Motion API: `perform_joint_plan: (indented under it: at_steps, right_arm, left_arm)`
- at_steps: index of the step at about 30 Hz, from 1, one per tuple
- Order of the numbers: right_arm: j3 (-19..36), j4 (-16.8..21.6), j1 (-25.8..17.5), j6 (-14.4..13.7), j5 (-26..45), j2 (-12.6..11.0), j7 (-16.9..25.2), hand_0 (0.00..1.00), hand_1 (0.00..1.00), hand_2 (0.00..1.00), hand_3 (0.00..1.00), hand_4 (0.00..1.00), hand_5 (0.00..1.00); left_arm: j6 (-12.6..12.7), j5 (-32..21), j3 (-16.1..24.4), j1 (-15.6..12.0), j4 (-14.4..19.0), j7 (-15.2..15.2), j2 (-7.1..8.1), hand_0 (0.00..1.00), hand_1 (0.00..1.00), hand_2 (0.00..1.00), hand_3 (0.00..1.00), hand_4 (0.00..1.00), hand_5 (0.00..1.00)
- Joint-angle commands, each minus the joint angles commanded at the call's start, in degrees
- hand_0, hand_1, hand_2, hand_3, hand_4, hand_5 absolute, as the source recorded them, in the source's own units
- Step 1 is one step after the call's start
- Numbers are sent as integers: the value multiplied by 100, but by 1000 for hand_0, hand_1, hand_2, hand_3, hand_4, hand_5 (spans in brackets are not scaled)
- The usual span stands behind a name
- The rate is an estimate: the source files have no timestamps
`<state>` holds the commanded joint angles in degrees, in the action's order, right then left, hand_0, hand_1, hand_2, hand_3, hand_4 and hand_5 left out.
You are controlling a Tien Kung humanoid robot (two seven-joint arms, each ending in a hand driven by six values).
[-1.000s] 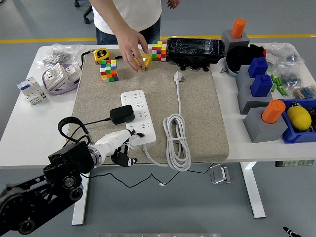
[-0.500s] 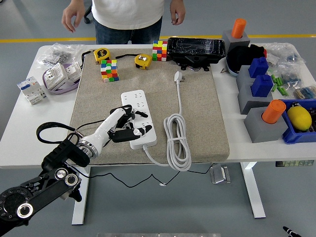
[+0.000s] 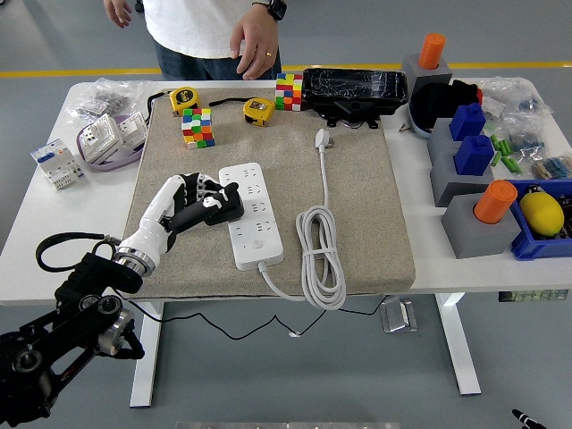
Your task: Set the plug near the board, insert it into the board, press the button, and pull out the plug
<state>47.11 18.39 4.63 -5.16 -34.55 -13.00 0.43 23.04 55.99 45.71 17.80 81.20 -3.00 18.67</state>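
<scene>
**One robot hand now on the plug, at the board**

One half second ago the left robot hand (image 3: 192, 204) lay low over the near end of the white power strip (image 3: 251, 214), with its fingers spread above the sockets. Now it has moved up and to the left, and its fingers are curled around the black plug (image 3: 223, 207), which is the boxy adapter. The plug overlaps the left edge of the power strip about at its middle. I cannot tell if the plug is already lifted or if it still sits in the socket.

A full second ago the plug lay alone in nearly the same place, and the hand was at the near end of the power strip. So the plug has hardly moved; only the hand has come to it. I judge that the inserting and the button press are done, and that the pulling out comes next. For this the hand must pull the plug up out of the socket, and a weak grip could let the plug slip.

The person (image 3: 210, 27) at the far side has also changed: a second ago one hand touched the yellow tape measure (image 3: 257, 111), and now both hands are away from the desk (image 3: 429, 259). The right arm is not in view.
</scene>
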Motion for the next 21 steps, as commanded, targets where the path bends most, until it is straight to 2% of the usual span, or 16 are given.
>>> perform_joint_plan:
  at_steps: [21]
  right_arm:
    - [-20, -14, -1, -1, 12, -5, 4, 601, 639, 637, 553, 952, 491]
  left_arm:
    - [-7, 65, 12, 0, 30, 63, 0, 446, 519, 516, 448, 812, 402]
